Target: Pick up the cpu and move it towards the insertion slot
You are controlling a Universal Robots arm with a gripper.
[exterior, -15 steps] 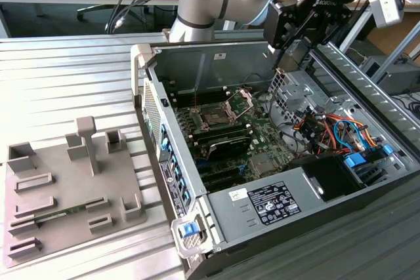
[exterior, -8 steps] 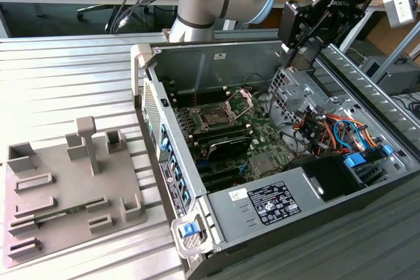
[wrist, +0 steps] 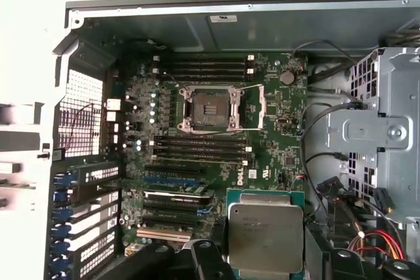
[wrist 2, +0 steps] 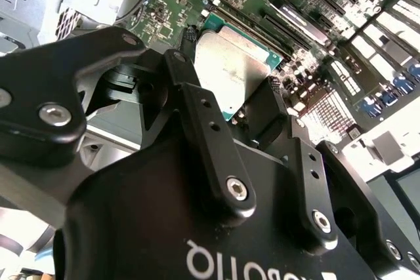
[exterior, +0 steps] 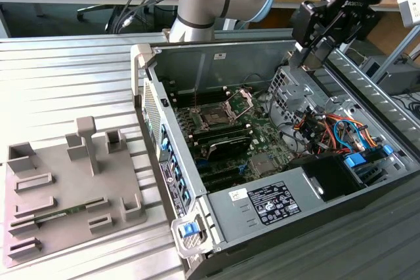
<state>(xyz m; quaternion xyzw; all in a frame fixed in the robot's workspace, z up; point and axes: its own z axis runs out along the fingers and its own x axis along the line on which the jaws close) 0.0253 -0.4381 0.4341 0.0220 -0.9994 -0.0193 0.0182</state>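
Observation:
The cpu [wrist: 266, 234] is a flat square chip with a silvery top and a thin green rim, and my gripper [wrist: 262, 257] is shut on it. In the second wrist view the black fingertips [wrist 2: 272, 90] press on two opposite edges of the cpu [wrist 2: 233, 70]. In the exterior view my gripper [exterior: 314, 54] hangs high over the open computer case, above the drive cage at the exterior view's right. The insertion slot [exterior: 213, 117] is a dark square socket in a shiny frame on the motherboard, with its bracket [exterior: 241, 101] swung open. The insertion slot [wrist: 207, 106] lies well apart from the held chip.
A metal drive cage [exterior: 289, 83] and orange and blue cables [exterior: 328, 129] sit below my gripper. A square finned heatsink [exterior: 266, 164] and long black memory slots [wrist: 200, 149] lie near the socket. Outside the case at the exterior view's left, a grey fixture tray [exterior: 65, 188] rests on the ribbed table.

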